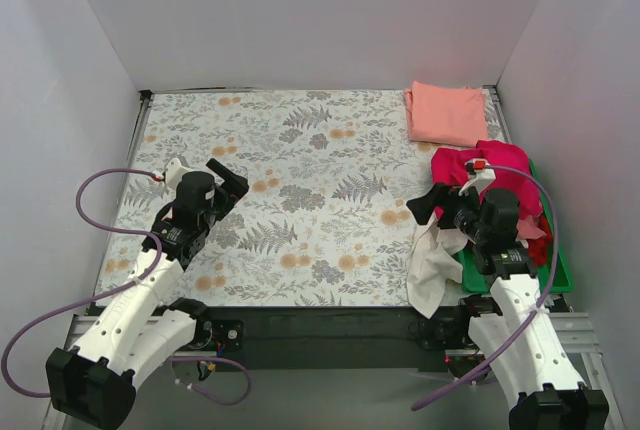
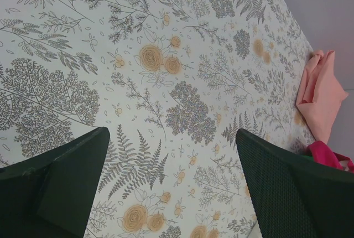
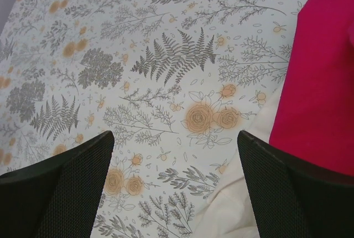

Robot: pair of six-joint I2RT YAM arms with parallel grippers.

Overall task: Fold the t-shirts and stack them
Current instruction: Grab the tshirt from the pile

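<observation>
A folded salmon-pink t-shirt (image 1: 445,113) lies at the table's far right corner; it also shows in the left wrist view (image 2: 321,97). A crumpled crimson-red t-shirt (image 1: 480,172) is heaped on the green tray (image 1: 561,268) at the right, and shows in the right wrist view (image 3: 323,83). A white t-shirt (image 1: 432,265) hangs from the heap over the table's front edge, and shows in the right wrist view (image 3: 243,210). My left gripper (image 1: 232,178) is open and empty over the table's left side. My right gripper (image 1: 428,202) is open and empty beside the heap's left edge.
The table carries a floral cloth (image 1: 310,180). White walls close in the left, back and right sides. Purple cables loop from both arms. The table's front edge (image 1: 300,300) runs just ahead of the arm bases.
</observation>
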